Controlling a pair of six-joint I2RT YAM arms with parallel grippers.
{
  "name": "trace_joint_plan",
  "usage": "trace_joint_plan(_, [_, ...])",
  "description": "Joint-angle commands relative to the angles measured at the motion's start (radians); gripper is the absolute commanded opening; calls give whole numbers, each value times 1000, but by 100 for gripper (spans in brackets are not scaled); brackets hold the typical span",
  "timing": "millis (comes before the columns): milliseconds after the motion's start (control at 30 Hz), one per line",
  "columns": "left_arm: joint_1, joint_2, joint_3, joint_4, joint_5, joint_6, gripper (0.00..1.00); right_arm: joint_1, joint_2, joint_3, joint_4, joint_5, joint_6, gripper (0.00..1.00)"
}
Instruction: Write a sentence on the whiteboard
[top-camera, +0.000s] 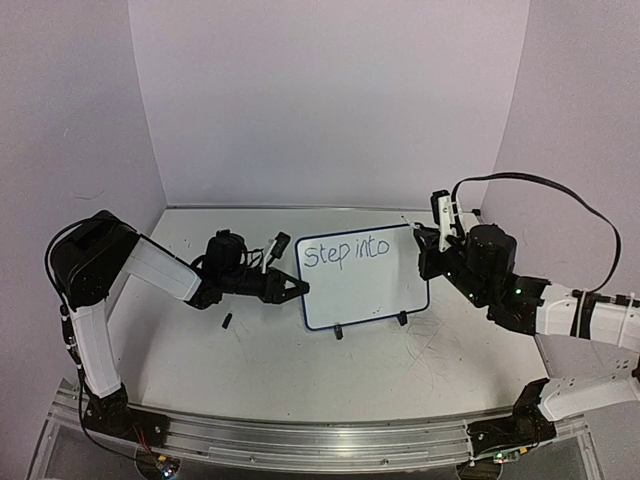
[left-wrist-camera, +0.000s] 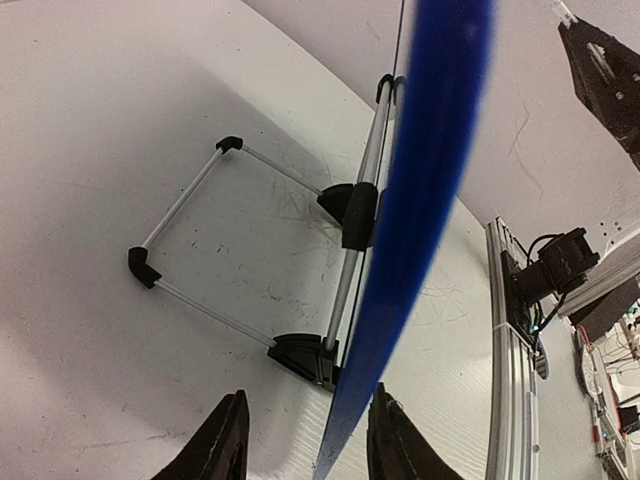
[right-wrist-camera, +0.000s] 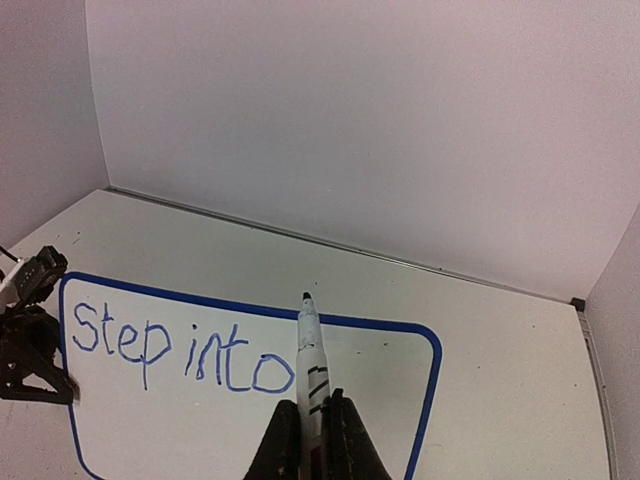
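Observation:
The whiteboard (top-camera: 365, 290) stands tilted on its wire stand mid-table, blue-framed. The sentence (top-camera: 346, 252) on it reads "Step into" in one line, also seen in the right wrist view (right-wrist-camera: 180, 350). My left gripper (top-camera: 296, 290) is at the board's left edge. Its jaws are open and straddle the blue frame (left-wrist-camera: 430, 180), which lies close to the right finger (left-wrist-camera: 392, 440). My right gripper (right-wrist-camera: 312, 425) is shut on a white marker (right-wrist-camera: 311, 350). The marker's black tip points at the board's top right area, right of "into". Whether the tip touches the board I cannot tell.
A small black cap-like piece (top-camera: 227, 321) lies on the table below my left arm. The wire stand (left-wrist-camera: 185, 200) sits behind the board, and its black feet stick out in front at the bottom edge. White walls close in the back and sides. A metal rail (top-camera: 300, 440) runs along the near edge.

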Motion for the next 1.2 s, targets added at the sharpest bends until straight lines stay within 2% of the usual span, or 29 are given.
trace_joint_plan(0, [4, -5, 20, 83, 26, -39, 36, -2, 11, 7, 53, -23, -11, 0])
trace_joint_plan(133, [4, 0, 12, 99, 23, -43, 30, -1, 16, 8, 48, -53, -4, 0])
trace_joint_plan(533, [-4, 16, 25, 98, 11, 7, 2, 2, 45, 25, -45, -181, -8, 0])
trace_joint_plan(667, [-10, 10, 19, 98, -3, 22, 0, 28, 65, 35, -55, -216, -30, 0])
trace_joint_plan(800, [-15, 13, 11, 98, -11, 30, 0, 77, 127, 72, -51, -361, -53, 0])
trace_joint_plan(867, [-16, 18, 10, 99, -16, 33, 0, 110, 188, 108, -53, -386, -51, 0])
trace_joint_plan(1167, [-16, 16, 7, 97, -24, 39, 0, 191, 363, 198, -56, -346, -50, 0])
